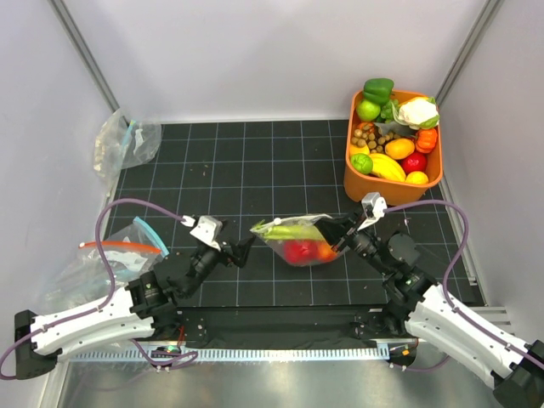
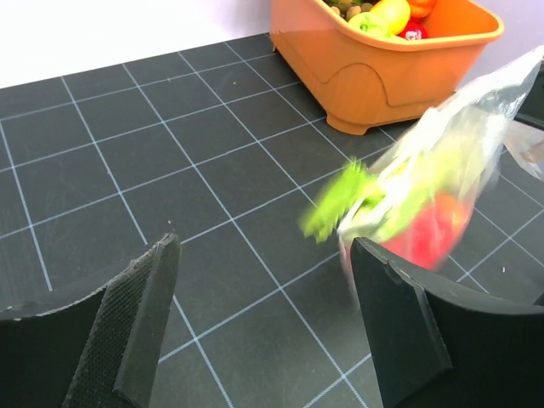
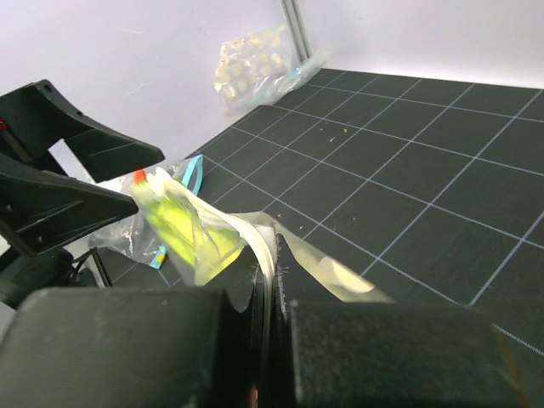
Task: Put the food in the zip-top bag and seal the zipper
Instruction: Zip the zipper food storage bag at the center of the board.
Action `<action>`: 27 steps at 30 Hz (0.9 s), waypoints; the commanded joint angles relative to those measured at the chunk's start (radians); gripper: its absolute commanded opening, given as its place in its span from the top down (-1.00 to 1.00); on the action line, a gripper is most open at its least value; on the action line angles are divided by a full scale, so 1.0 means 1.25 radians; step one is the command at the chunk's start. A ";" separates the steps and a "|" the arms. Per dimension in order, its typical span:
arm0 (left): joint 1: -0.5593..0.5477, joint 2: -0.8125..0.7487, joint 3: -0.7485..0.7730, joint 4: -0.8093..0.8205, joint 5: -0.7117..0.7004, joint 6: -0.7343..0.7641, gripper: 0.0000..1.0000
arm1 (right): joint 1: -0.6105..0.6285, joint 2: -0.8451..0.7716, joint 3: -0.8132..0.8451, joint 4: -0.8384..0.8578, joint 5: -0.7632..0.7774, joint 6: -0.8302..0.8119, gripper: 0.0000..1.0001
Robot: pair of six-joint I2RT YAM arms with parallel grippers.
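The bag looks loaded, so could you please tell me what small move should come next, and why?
Probably ease the left end effector forward and close on the bag's free end nearest it. It is open and just short of the bag, while the right end effector is shut on the opposite end, with the celery and red pieces inside.

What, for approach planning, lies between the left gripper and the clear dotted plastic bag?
Bare black gridded mat, per the top and left wrist views; the leafy end of the pale-green celery stalk pokes from the bag toward the open left gripper.
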 commanded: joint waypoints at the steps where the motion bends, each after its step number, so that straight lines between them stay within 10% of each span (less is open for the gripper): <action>1: 0.001 0.006 -0.014 0.087 0.021 0.022 -0.71 | 0.000 -0.020 0.046 0.073 -0.030 -0.015 0.98; 27: 0.001 0.155 -0.017 0.248 0.362 0.091 -0.71 | 0.000 0.031 0.081 0.068 -0.184 0.015 0.98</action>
